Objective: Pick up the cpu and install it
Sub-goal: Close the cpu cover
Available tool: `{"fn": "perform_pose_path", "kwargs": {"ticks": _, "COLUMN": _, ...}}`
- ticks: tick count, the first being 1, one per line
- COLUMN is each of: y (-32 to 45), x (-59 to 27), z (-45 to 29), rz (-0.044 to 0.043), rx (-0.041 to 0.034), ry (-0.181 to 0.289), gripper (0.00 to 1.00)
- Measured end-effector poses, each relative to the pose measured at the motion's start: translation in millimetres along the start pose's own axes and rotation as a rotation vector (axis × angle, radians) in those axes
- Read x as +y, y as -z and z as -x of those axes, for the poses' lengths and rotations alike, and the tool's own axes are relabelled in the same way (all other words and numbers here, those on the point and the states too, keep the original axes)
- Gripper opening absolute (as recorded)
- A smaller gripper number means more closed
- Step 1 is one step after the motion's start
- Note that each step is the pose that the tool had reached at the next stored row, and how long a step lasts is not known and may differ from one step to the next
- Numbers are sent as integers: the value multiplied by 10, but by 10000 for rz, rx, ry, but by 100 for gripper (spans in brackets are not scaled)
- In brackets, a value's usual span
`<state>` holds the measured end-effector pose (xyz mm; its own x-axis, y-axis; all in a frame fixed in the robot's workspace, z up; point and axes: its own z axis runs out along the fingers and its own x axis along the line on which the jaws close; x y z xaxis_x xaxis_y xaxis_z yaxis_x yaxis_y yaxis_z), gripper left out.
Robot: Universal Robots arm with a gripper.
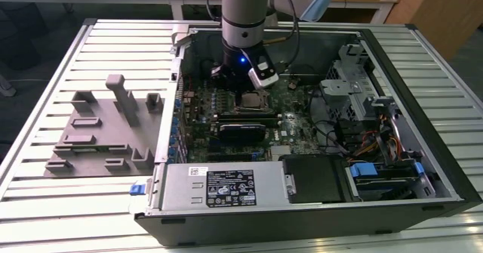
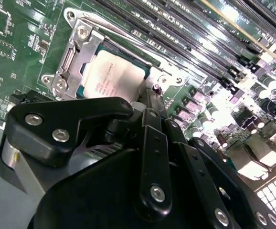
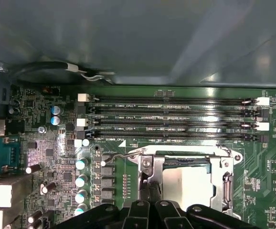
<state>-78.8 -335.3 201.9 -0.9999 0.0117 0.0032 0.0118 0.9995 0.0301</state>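
Observation:
The cpu (image 1: 249, 100), a square chip with a silvery top, lies flat in the motherboard socket inside the open computer case. In both wrist views the cpu (image 2: 116, 78) (image 3: 185, 183) sits within the metal socket frame (image 2: 73, 52) (image 3: 226, 176). My gripper (image 1: 244, 90) hangs straight down just above the socket. Its black fingers are together, and the gripper (image 2: 153, 93) (image 3: 150, 188) ends at the socket's edge beside the chip, with nothing between the fingers. A thin wire lever (image 3: 116, 156) runs along the frame's side.
Memory slots (image 3: 176, 119) (image 2: 200, 43) run next to the socket. A black block (image 1: 241, 131) lies just in front of it, then the power supply (image 1: 226, 188). Drive cages and cables (image 1: 354, 100) crowd the exterior view's right. Grey tray blocks (image 1: 106, 128) stand on the slatted table (image 1: 45, 208).

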Motion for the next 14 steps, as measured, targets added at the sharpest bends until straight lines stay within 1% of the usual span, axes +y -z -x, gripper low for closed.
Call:
{"fn": "perform_pose_path", "kwargs": {"ticks": 2, "y": -1, "x": 0, "z": 0, "rz": 29, "rx": 0, "ry": -1, "gripper": 11}}
{"fn": "perform_pose_path", "kwargs": {"ticks": 6, "y": -1, "x": 0, "z": 0, "rz": 130, "rx": 1, "ry": -1, "gripper": 11}}
{"fn": "perform_pose_path", "kwargs": {"ticks": 9, "y": -2, "x": 0, "z": 0, "rz": 137, "rx": 0, "ry": 0, "gripper": 11}}
{"fn": "perform_pose_path", "kwargs": {"ticks": 14, "y": -24, "x": -1, "z": -1, "rz": 134, "rx": 3, "ry": 0, "gripper": 11}}
